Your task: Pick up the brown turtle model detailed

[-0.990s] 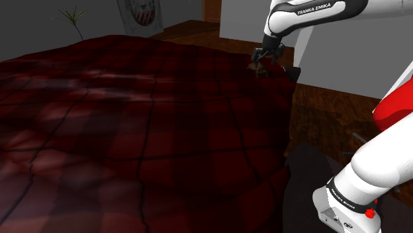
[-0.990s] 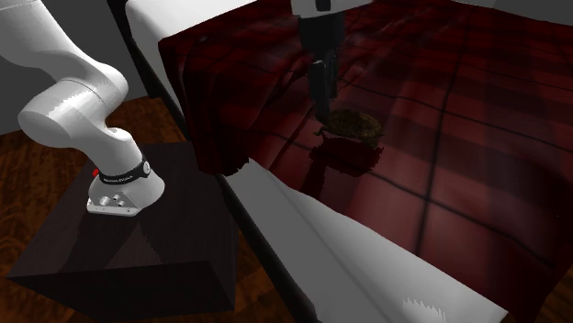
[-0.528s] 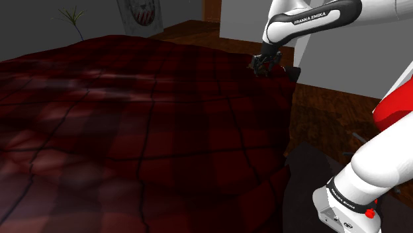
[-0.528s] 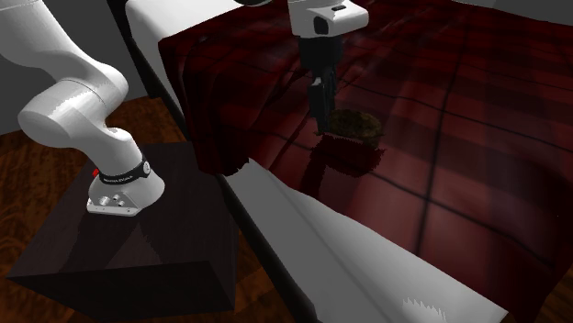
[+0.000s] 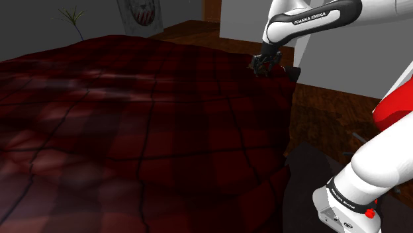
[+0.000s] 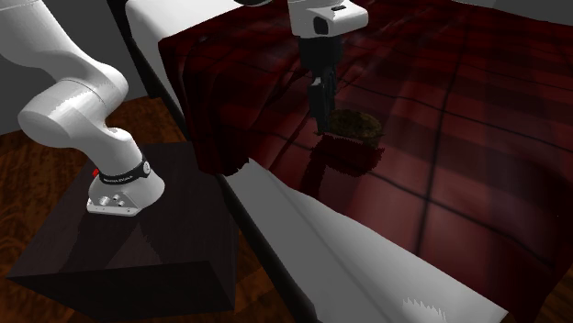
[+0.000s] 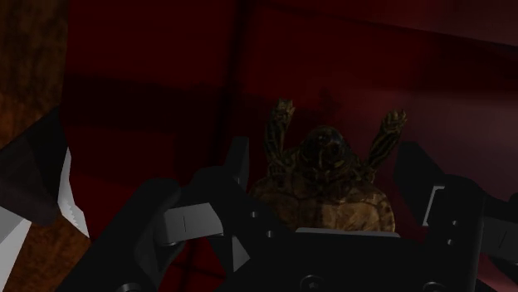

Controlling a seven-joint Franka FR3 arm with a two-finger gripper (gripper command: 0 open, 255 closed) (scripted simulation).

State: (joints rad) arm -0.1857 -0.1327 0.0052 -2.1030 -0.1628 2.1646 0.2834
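Found the brown turtle model (image 7: 328, 195) lying flat on the dark red plaid bedspread (image 6: 477, 128), near the cover's edge on the side facing the stand (image 6: 119, 248). Saw the gripper (image 7: 325, 158) poised right over it, fingers (image 7: 237, 174) spread apart, one on each side of the shell and close to it. Could not tell whether either one touched. Noted the head and both striped front legs reaching out past the fingertips. In the second exterior view, placed the shell just to the right of the black fingers.
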